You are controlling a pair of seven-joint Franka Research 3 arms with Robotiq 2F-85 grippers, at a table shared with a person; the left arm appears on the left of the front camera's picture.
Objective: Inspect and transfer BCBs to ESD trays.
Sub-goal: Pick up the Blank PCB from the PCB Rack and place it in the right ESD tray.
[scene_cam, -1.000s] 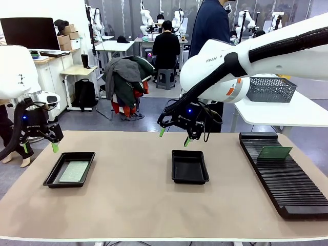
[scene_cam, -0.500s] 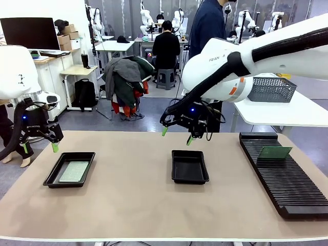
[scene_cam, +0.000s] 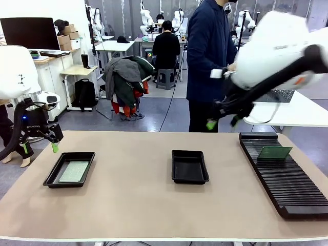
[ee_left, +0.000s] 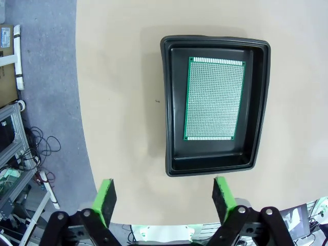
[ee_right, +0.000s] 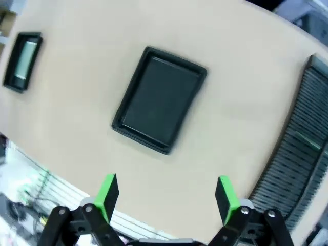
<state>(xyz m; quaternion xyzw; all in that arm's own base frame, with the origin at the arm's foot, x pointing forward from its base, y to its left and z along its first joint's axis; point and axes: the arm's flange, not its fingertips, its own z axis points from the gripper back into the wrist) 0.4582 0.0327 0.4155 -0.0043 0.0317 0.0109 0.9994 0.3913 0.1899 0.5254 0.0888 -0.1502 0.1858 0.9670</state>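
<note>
My right gripper (scene_cam: 221, 122) hung open and empty near the rack (scene_cam: 287, 184), my left gripper (scene_cam: 39, 147) open above the left tray (scene_cam: 51, 177), where one board (scene_cam: 75, 171) lay flat. The second board (scene_cam: 274, 151), standing in the rack, was thin; a skewed pinch could have jammed it.

Loads of bare tabletop (scene_cam: 133, 205) between the left tray (scene_cam: 50, 179) and the middle tray (scene_cam: 190, 167), and again between the middle tray and the slotted rack (scene_cam: 287, 189). The near strip is open too. The left tray's floor is covered by a flat board (scene_cam: 75, 171); the middle tray's floor is bare. A standing board (scene_cam: 274, 152) sticks up from the rack's far end. A person (scene_cam: 207, 56) crowds the far edge, right beside the raised right gripper (scene_cam: 221, 122).
</note>
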